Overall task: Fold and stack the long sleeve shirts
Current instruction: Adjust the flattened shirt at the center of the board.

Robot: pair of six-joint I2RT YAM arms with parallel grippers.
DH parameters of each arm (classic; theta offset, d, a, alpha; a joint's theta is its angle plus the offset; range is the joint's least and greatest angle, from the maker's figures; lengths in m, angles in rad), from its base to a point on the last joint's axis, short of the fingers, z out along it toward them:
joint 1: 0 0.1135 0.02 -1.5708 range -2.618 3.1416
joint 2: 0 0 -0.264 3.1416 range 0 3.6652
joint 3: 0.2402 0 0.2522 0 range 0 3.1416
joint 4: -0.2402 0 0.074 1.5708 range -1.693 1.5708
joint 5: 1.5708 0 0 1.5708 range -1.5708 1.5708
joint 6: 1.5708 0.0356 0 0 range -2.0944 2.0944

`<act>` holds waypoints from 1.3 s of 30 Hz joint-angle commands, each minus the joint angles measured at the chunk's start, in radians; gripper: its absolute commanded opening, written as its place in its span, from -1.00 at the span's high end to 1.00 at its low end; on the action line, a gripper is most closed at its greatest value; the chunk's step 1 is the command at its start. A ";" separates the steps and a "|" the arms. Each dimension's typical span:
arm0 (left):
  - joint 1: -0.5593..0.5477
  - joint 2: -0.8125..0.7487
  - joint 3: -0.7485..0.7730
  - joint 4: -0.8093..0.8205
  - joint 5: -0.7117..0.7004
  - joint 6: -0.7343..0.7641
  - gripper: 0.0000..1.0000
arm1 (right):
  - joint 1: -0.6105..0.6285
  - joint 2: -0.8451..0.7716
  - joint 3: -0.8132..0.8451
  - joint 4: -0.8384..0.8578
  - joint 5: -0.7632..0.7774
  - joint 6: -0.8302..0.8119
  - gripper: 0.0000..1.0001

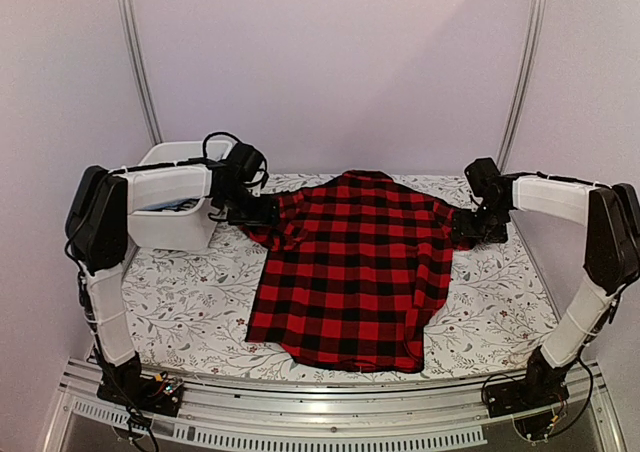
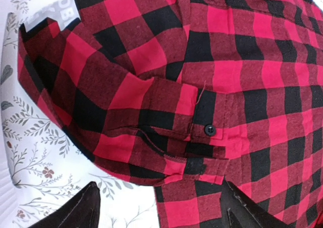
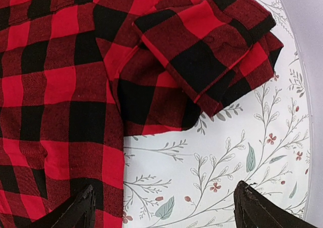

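One long sleeve shirt [image 1: 350, 272], red-and-black check, lies flat on the flowered table cover with both sleeves folded in over its shoulders. My left gripper [image 1: 262, 210] hovers at the shirt's left shoulder. In the left wrist view it [image 2: 161, 214] stands open above the folded sleeve's buttoned cuff [image 2: 202, 132], with one of its fingers [image 2: 75, 213] over bare cover. My right gripper [image 1: 462, 227] is at the right shoulder. In the right wrist view it [image 3: 164, 210] is open over bare cover beside the shirt's edge, and the folded right cuff [image 3: 212, 51] lies beyond it. Neither gripper holds anything.
A white plastic bin [image 1: 170, 227] stands at the back left, just behind my left arm, with something dark inside. The table cover [image 1: 190, 312] shows bare to the left, the right and in front of the shirt. Two metal posts rise behind the table.
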 commanded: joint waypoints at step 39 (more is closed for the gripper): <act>-0.202 -0.182 -0.481 0.187 0.235 -0.192 -0.56 | 0.343 -0.214 -0.597 0.246 -0.307 0.451 0.60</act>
